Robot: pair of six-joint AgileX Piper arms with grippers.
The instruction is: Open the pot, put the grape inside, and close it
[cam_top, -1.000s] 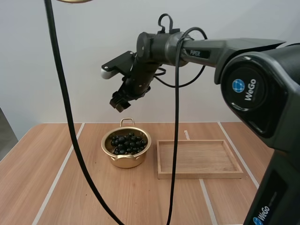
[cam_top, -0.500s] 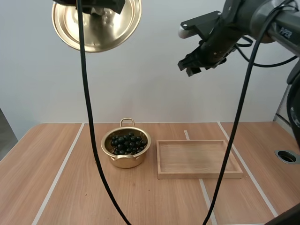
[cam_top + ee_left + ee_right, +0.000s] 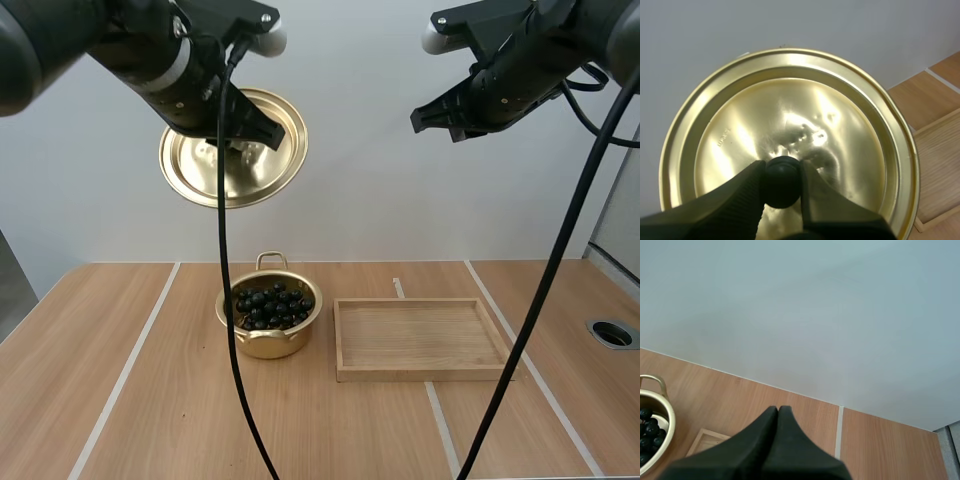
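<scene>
Pale wood planks crossed by thin white lines form the surface (image 3: 50, 370), backed by a plain grey-white wall (image 3: 380, 200). Near its middle stands a small round pot (image 3: 268, 345) of shiny gold-coloured metal, uncovered, with a looped handle (image 3: 271, 254) at its far rim. Small, round, near-black grapes (image 3: 272, 305) sit heaped inside it. Just beside the pot, to its right, lies a shallow rectangular wooden tray (image 3: 425, 372) with a low raised edge.

High above the surface, up and to the left of the pot, the left hand (image 3: 782, 167) holds the matching lid (image 3: 200, 175), a thin gold disc tipped up on edge. The left wrist view gives the detail: two ribbed black fingers (image 3: 747, 187) clenched on the lid's round black knob (image 3: 782, 186), a stepped ring around the disc, and faint dents in the mirror-bright metal near the knob. A corner of the tray shows past the lid's edge.

The right hand (image 3: 440, 120) hangs equally high at the right, well apart from pot, lid and tray. Its own wrist view shows the fingers pressed together into one dark wedge, grasping nothing, with the pot's rim, handle and a few grapes on the surface below.
</scene>
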